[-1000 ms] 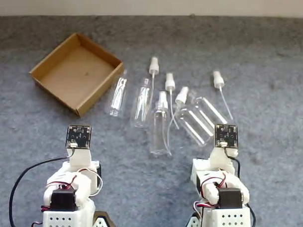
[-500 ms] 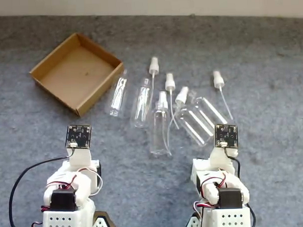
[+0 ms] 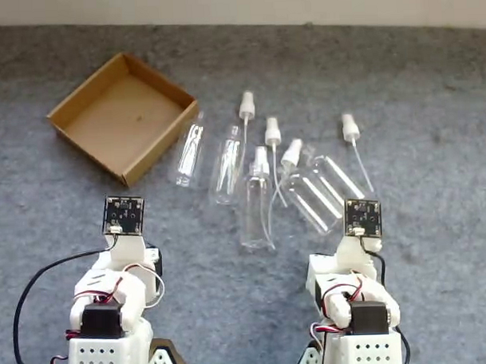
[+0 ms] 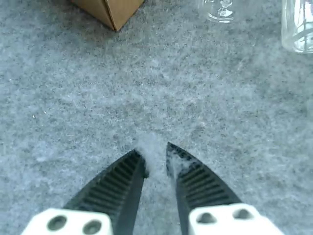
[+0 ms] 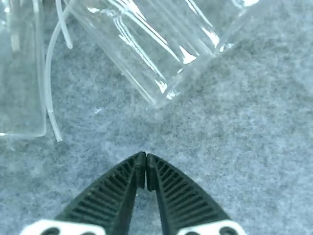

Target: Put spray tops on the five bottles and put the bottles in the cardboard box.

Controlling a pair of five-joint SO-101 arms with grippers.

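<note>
Here the five clear bottles all lie flat on the grey carpet (image 3: 436, 223), outside the open cardboard box (image 3: 160, 153), which stands at the far left. The bottle beside the box (image 3: 189, 156) and the second bottle (image 3: 226, 166) have their long axis running away from the arms, leaning a little to the right at the far end. The middle bottle (image 3: 255, 209) lies almost straight, its base towards the arms, and one spray top (image 3: 260, 159) lies at its far end; I cannot tell if it is seated. The fourth bottle (image 3: 307, 202) and the fifth bottle (image 3: 336, 179) lie side by side on a diagonal, with their bases towards the right arm (image 3: 354, 282). The rightmost spray top (image 3: 350, 127) lies loose, its thin tube pointing towards the arms. The left gripper (image 4: 154, 156) hangs low over bare carpet with its claw slightly spread. The right gripper (image 5: 145, 164) has its tips pressed together, near the base of a bottle. Compared with half a second ago, the left arm (image 3: 118, 274) has shifted a little; the bottles, box and right arm are unchanged.
</note>
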